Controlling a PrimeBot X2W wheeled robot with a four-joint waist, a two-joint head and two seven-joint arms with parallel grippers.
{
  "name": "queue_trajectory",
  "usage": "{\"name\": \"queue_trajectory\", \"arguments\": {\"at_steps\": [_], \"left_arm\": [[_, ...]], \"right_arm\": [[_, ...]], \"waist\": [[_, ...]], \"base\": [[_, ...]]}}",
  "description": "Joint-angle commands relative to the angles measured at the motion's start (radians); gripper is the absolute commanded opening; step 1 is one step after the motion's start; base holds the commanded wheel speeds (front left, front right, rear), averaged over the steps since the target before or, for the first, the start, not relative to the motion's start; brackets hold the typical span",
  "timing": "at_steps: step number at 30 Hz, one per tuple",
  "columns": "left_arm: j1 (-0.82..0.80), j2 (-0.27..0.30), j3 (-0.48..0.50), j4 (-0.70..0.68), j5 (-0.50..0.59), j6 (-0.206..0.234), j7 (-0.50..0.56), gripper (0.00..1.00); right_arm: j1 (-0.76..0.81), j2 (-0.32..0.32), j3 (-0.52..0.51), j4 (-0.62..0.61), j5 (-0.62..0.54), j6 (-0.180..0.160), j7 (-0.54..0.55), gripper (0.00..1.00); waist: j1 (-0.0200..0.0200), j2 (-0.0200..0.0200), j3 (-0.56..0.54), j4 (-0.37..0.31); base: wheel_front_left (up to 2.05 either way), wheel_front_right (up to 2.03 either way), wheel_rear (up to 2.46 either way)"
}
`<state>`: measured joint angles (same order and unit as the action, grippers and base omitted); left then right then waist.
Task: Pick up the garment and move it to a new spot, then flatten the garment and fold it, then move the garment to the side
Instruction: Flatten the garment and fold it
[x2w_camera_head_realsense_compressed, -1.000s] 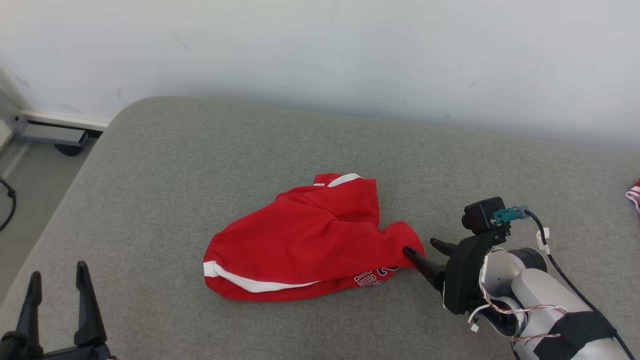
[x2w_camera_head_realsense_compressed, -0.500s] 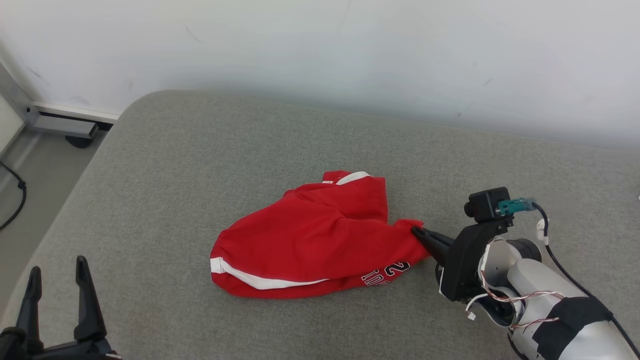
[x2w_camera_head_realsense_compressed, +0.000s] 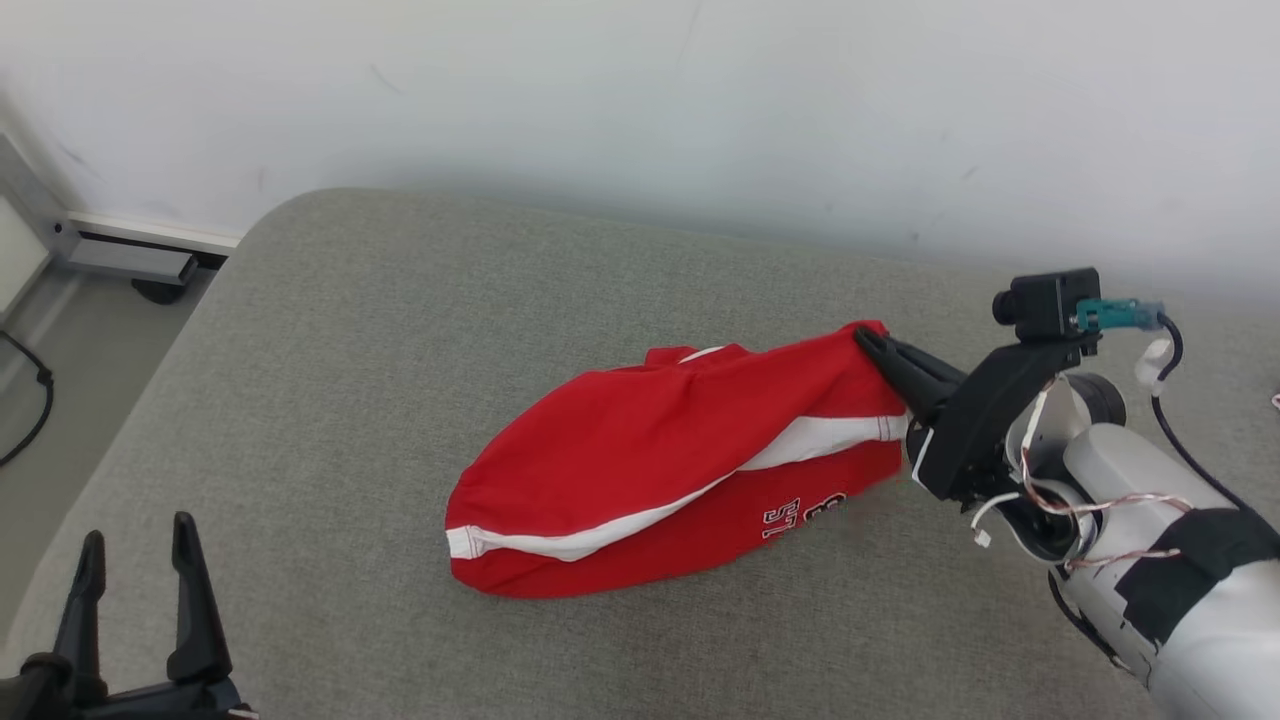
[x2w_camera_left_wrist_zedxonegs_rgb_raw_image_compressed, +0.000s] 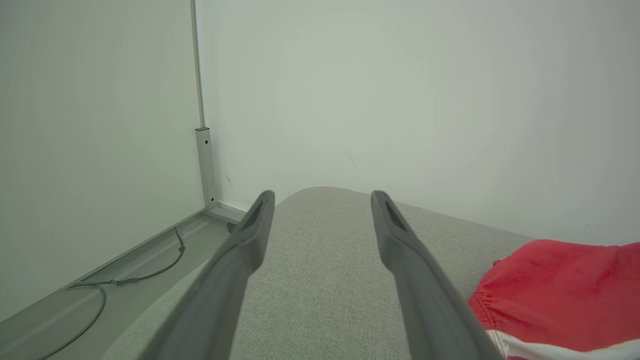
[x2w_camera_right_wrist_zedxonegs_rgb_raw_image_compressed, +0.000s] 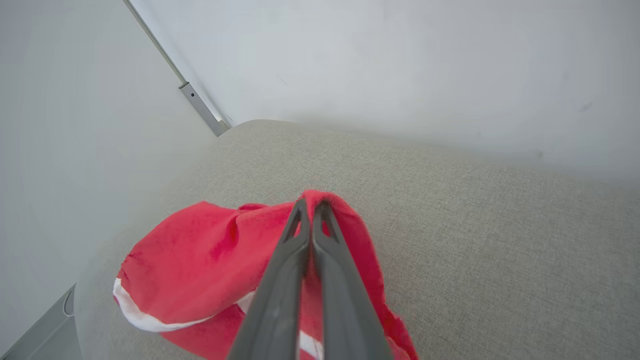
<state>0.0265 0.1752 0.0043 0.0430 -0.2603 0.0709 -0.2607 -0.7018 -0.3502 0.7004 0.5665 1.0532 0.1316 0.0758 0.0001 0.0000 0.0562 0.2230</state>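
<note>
1. Red shorts (x2w_camera_head_realsense_compressed: 650, 470) are seen across the middle of the grey upholstered bench (x2w_camera_head_realsense_compressed: 400, 300), stretched out lengthwise.
2. The end of the shorts toward the bench's right side is lifted off the bench; the gathered end toward the bench's left side is rested on the fabric.
3. A white stripe (x2w_camera_head_realsense_compressed: 600, 535) is seen along the shorts, with printed lettering (x2w_camera_head_realsense_compressed: 800, 515) on the side nearest the bench's front edge; the lettering cannot be read.
4. The right gripper (x2w_camera_head_realsense_compressed: 868, 340) is held above the bench, right of its middle, with its fingers pressed together and the raised edge of the shorts pinched between them.
5. In the right wrist view the right gripper (x2w_camera_right_wrist_zedxonegs_rgb_raw_image_compressed: 312, 205) tips are seen pressed together on a red fold of the shorts (x2w_camera_right_wrist_zedxonegs_rgb_raw_image_compressed: 200, 250).
6. The left gripper (x2w_camera_head_realsense_compressed: 138, 535) is held over the bench's front left corner, fingers spread apart, nothing between them.
7. In the left wrist view the left gripper (x2w_camera_left_wrist_zedxonegs_rgb_raw_image_compressed: 322, 197) is pointed at the bench's far left corner, the shorts (x2w_camera_left_wrist_zedxonegs_rgb_raw_image_compressed: 560, 285) well off to one side.
8. A white wall (x2w_camera_head_realsense_compressed: 600, 90) is seen behind the bench's far edge.
9. A dark cable (x2w_camera_left_wrist_zedxonegs_rgb_raw_image_compressed: 125, 277) is seen on the floor off the bench's left edge.
</note>
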Motion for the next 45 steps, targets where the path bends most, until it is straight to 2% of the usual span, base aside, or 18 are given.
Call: {"name": "queue_trajectory", "arguments": {"at_steps": [1, 7, 11, 15, 20, 21, 22, 29, 33, 45], "left_arm": [[-0.01, 0.001, 0.0, 0.004, 0.009, -0.001, -0.006, 1.0], [-0.03, -0.009, -0.017, 0.019, 0.016, -0.019, -0.006, 1.0], [-0.053, -0.021, -0.038, 0.029, 0.024, -0.029, -0.006, 1.0], [-0.078, -0.033, -0.058, 0.043, 0.033, -0.045, -0.006, 1.0], [-0.097, -0.045, -0.073, 0.056, 0.04, -0.058, -0.006, 1.0], [-0.1, -0.047, -0.073, 0.058, 0.041, -0.06, -0.006, 1.0], [-0.1, -0.049, -0.073, 0.059, 0.042, -0.061, -0.006, 1.0], [-0.098, -0.048, -0.059, 0.066, 0.053, -0.065, -0.006, 1.0], [-0.098, -0.047, -0.054, 0.061, 0.059, -0.07, -0.006, 1.0], [-0.074, -0.04, -0.035, 0.048, 0.07, -0.068, -0.006, 1.0]], "right_arm": [[-0.014, -0.001, 0.002, 0.012, 0.007, -0.002, 0.004, 0.0], [-0.095, 0.041, 0.04, 0.165, 0.005, -0.002, 0.069, 0.0], [-0.141, 0.068, 0.062, 0.291, -0.004, -0.002, 0.07, 0.0], [-0.18, 0.094, 0.095, 0.408, -0.048, -0.002, 0.009, 0.0], [-0.19, 0.12, 0.113, 0.488, -0.06, -0.002, -0.099, 0.0], [-0.189, 0.125, 0.119, 0.498, -0.06, -0.002, -0.109, 0.33], [-0.188, 0.132, 0.126, 0.508, -0.06, -0.002, -0.115, 1.0], [-0.189, 0.114, 0.15, 0.534, -0.041, -0.002, -0.196, 1.0], [-0.174, 0.076, 0.166, 0.503, -0.039, -0.002, -0.267, 1.0], [-0.087, -0.037, 0.147, 0.327, -0.037, -0.002, -0.339, 1.0]], "waist": [[-0.0001, 0.0, -0.001, 0.006], [-0.0001, 0.0, 0.005, 0.035], [-0.0001, 0.0, 0.017, 0.061], [-0.0001, 0.0, 0.031, 0.082], [-0.0001, 0.0, 0.041, 0.091], [-0.0001, 0.0, 0.042, 0.091], [-0.0001, 0.0, 0.043, 0.088], [-0.0001, 0.0, 0.037, 0.05], [-0.0001, 0.0, 0.033, 0.021], [-0.0001, 0.0, 0.015, -0.065]], "base": [[0.0, 0.0, 0.0], [0.0, 0.0, 0.0], [0.0, 0.0, 0.0], [0.0, 0.0, 0.0], [0.0, 0.0, 0.0], [0.0, 0.0, 0.0], [0.0, 0.0, 0.0], [0.0, 0.0, 0.0], [0.0, 0.0, 0.0], [0.0, 0.0, 0.0]]}}
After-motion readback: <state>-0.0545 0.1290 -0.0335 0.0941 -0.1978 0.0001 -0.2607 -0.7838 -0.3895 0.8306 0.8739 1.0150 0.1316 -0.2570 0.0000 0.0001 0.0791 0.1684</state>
